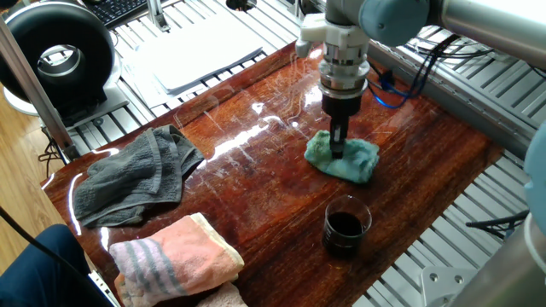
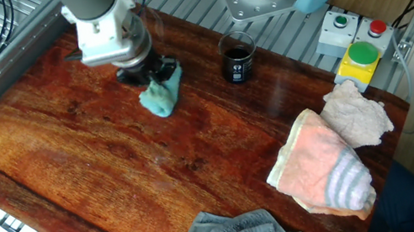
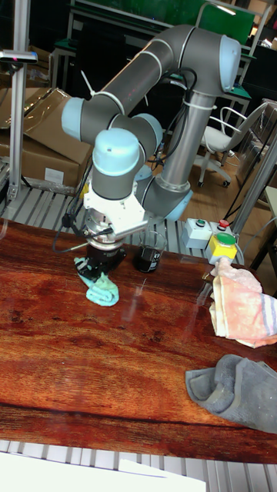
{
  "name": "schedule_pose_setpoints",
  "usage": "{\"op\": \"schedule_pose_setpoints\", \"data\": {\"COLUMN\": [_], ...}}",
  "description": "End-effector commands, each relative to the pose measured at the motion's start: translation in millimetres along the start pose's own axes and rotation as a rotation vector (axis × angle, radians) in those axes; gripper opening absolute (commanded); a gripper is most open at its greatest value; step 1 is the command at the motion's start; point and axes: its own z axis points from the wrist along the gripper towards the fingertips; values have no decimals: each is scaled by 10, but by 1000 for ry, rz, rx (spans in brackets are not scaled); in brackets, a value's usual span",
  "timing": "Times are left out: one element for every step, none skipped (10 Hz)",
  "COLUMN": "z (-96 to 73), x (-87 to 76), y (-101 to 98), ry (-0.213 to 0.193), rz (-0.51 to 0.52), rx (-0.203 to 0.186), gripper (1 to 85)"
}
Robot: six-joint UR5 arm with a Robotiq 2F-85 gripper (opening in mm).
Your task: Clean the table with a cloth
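Tool (image 1: 338,152) pointing straight down, clenched on the teal cloth (image 1: 345,159), pressing it flat against the tabletop (image 1: 256,188) (dark glass (image 1: 345,228) standing near, apart).

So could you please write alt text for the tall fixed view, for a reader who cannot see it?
A robot arm presses a small teal cloth onto a glossy reddish-brown wooden table with its fingers. A glass of dark liquid stands just to the right of the cloth. A pink towel and a grey towel lie at the right edge.
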Motion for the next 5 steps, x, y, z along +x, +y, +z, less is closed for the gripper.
{"op": "schedule_pose_setpoints", "data": {"z": [-86, -135, -173, -161, -105], "x": [-247, -359, -463, -566, -691], "y": [-172, -195, -185, -96, 60], "ry": [10, 17, 20, 11, -9], "rz": [-40, -38, -28, -1, 45], "rx": [34, 42, 46, 29, -5], "gripper": [13, 13, 13, 13, 13]}}
